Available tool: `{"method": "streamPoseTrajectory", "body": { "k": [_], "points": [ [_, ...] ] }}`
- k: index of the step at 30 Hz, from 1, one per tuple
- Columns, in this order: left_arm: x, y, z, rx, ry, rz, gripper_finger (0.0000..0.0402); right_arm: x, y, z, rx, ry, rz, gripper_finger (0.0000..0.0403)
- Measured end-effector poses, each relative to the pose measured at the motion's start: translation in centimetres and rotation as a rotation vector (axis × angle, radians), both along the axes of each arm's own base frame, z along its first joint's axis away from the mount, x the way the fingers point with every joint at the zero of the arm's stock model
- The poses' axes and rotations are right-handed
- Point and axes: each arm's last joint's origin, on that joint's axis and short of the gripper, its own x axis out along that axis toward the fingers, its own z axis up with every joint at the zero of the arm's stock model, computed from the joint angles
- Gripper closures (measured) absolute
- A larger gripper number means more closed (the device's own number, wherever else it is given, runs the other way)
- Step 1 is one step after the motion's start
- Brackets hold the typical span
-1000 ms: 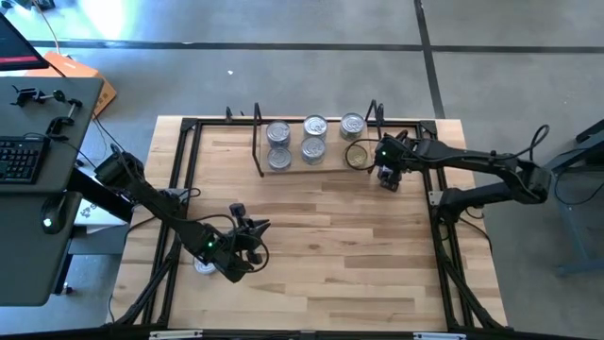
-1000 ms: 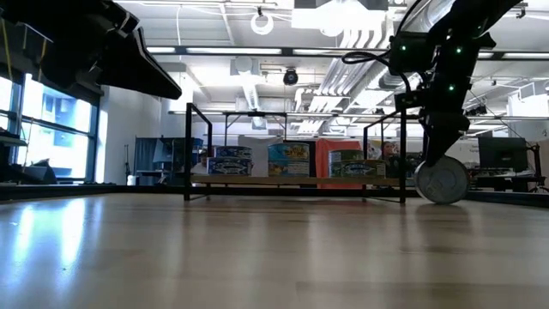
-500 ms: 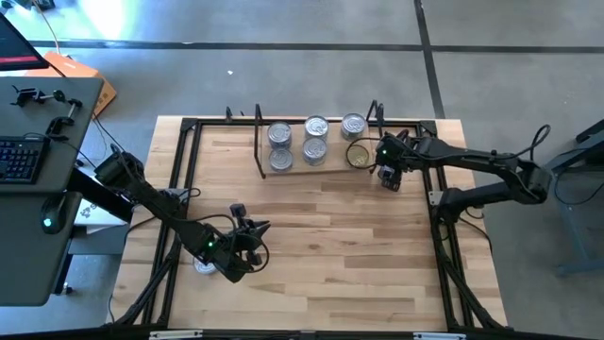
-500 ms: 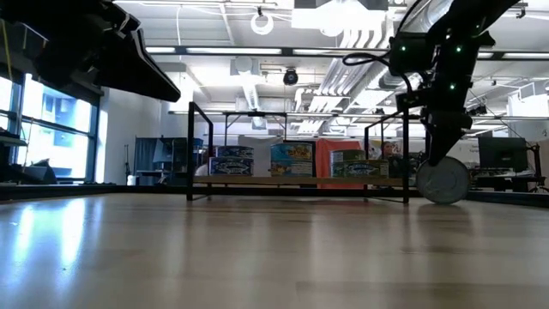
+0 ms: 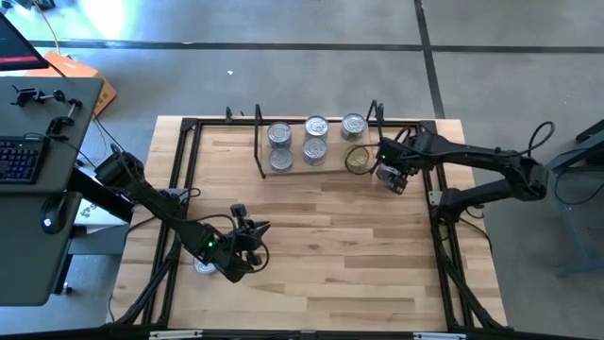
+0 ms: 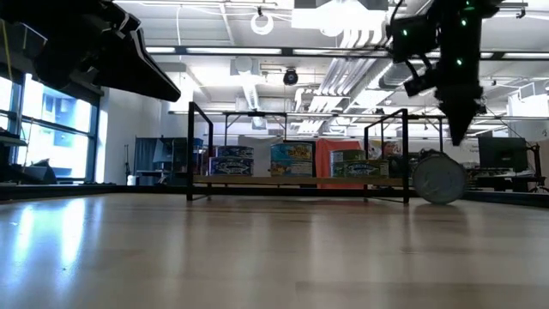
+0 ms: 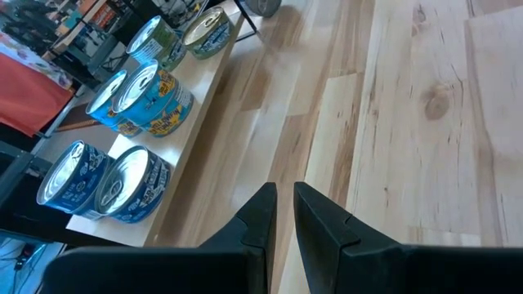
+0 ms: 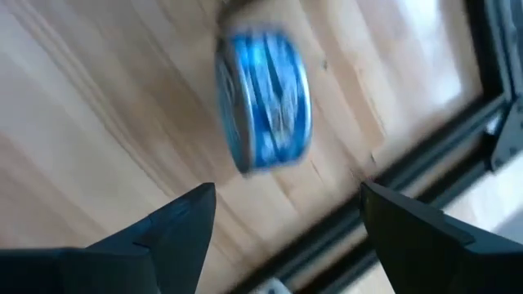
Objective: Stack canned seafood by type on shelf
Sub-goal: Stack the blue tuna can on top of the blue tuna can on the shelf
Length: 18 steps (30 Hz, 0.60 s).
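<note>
While the left gripper waits near the table's front with jaws pressed together, the right gripper hangs spread above a blue tin standing on edge beside the shelf.

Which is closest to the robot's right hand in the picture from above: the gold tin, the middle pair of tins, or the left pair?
From the right hand:
1. Gold tin, right beside it at the shelf's right end.
2. Middle pair of tins, at the shelf's centre.
3. Left pair of tins, at the shelf's far left end.
</note>
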Motion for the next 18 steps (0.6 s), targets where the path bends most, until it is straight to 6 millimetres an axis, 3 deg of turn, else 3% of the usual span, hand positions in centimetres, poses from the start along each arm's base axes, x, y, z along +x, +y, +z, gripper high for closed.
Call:
{"method": "streamPoseTrajectory", "body": {
  "k": [7,11,18],
  "points": [
    [0.0,0.0,0.0,-0.010,0.000,0.000,0.0367,-0.4,0.1,-4.4,-0.023,0.028,0.132,0.0110],
    [0.0,0.0,0.0,0.004,0.012,-0.011,0.0367,0.3,-0.7,-4.3,-0.083,-0.031,0.147,0.0110],
    [0.0,0.0,0.0,0.006,0.013,-0.012,0.0367,-0.2,-1.6,-4.4,0.037,-0.079,0.162,0.0110]
  ]
}}
